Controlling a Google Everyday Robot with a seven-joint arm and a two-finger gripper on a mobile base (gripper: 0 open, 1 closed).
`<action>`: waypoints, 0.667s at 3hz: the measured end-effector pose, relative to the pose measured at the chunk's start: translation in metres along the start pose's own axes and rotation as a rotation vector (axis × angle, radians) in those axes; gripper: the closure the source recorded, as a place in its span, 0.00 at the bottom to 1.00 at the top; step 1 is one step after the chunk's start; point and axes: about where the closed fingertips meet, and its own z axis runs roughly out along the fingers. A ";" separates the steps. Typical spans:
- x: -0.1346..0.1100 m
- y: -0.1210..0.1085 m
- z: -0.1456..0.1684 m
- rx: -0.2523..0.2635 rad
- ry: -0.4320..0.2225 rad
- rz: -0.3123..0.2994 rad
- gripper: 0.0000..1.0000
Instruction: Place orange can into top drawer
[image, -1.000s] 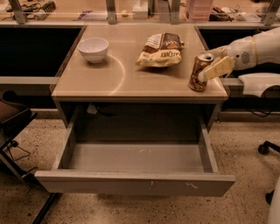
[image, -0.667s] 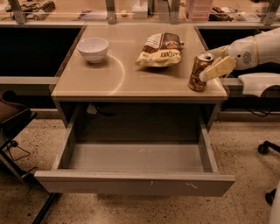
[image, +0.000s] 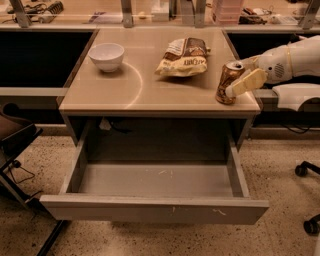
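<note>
We are seeing the orange can (image: 226, 80) standing upright at the right edge of the surface (image: 150, 92), with the gripper (image: 239, 85) reaching against it. We cannot tell whether it is clamping. We are judging the can light, slick and dentable, so mid-body suits best.

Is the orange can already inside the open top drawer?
No, the orange can stands at a front corner of the table, with the gripper against it.

The gripper (image: 236, 85) is at the orange can (image: 226, 75) on the table's (image: 140, 95) front corner, above the open drawer (image: 150, 210).
</note>
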 end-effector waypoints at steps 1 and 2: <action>0.000 0.000 0.000 0.000 0.000 0.000 0.19; 0.000 0.000 0.000 0.000 0.000 0.000 0.42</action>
